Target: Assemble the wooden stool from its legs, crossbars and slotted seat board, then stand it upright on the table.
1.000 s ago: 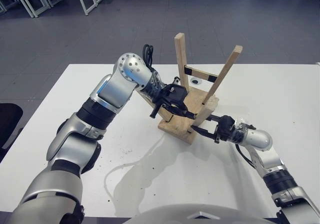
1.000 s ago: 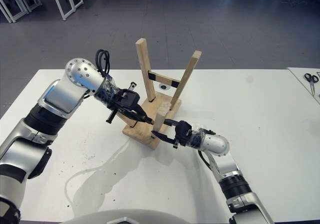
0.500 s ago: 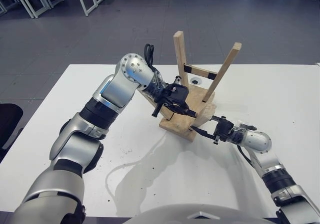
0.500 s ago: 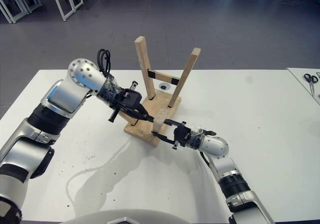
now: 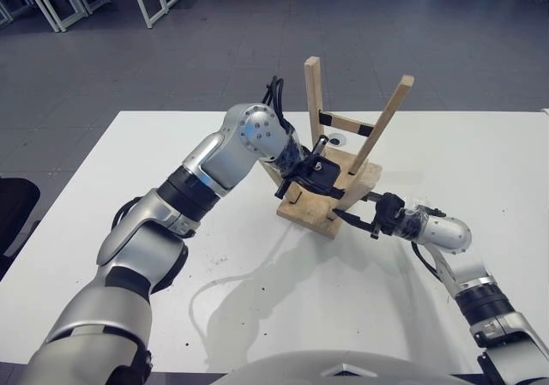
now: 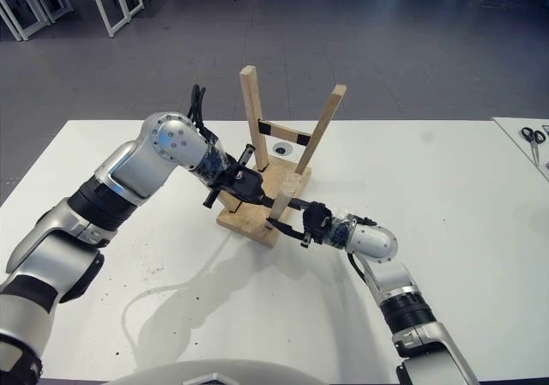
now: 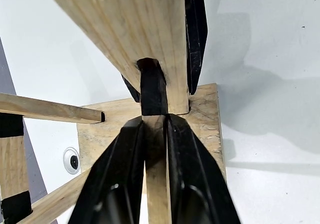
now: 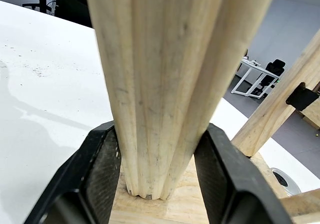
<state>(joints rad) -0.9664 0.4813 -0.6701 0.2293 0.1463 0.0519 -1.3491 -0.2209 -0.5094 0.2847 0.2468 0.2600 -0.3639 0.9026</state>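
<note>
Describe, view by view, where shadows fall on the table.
Left eye view: a soft shadow lies on the table in front of the seat board. Left wrist view: grey shadow bands cross the table beside the seat board. Right wrist view: a faint shadow crosses the table beside the leg.

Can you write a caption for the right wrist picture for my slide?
The right gripper clamps a wooden leg partway up, above the seat board.

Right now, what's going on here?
The robot is putting together a wooden stool, upside down on the white table. The left tool is clamped on a wooden piece above the seat board; the right tool is shut on a leg at the board's near corner. Two far legs already stand up, joined by a crossbar.
</note>
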